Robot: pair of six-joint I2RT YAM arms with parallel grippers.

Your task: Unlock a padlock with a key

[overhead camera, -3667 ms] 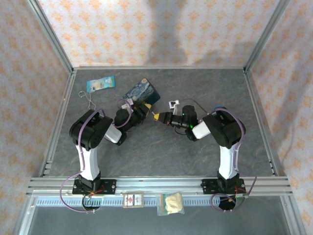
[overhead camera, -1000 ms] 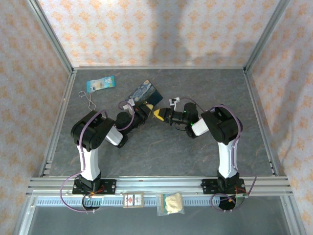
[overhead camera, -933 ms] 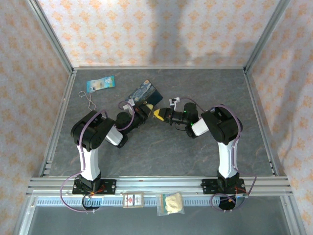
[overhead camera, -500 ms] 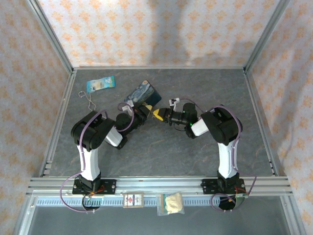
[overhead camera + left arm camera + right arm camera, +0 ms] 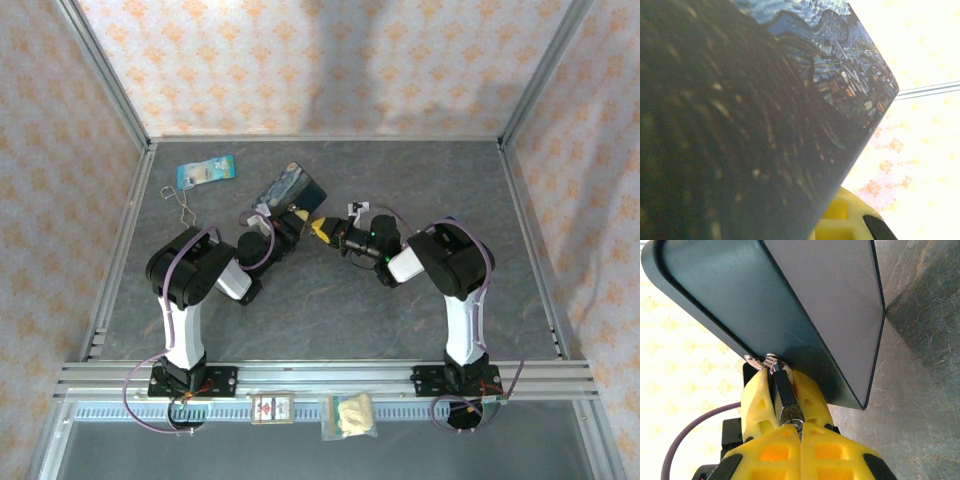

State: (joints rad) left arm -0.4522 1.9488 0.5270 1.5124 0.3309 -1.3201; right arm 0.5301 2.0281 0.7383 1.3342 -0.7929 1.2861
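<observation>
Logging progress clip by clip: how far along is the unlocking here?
Done: the right gripper is shut on the key in the padlock at the edge of the blue tin, which is tilted off the table at the left gripper. In hand: steadying the padlock. Left: finishing the turn of the key so the padlock opens.

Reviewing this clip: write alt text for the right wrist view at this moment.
The right end effector, its yellow fingers closed, pinches the key in the small dark-bodied padlock, whose silvery top meets the lower edge of a dark tin filling the upper frame. Grey stone-patterned table lies to the right, pale patterned wallpaper to the left.
</observation>
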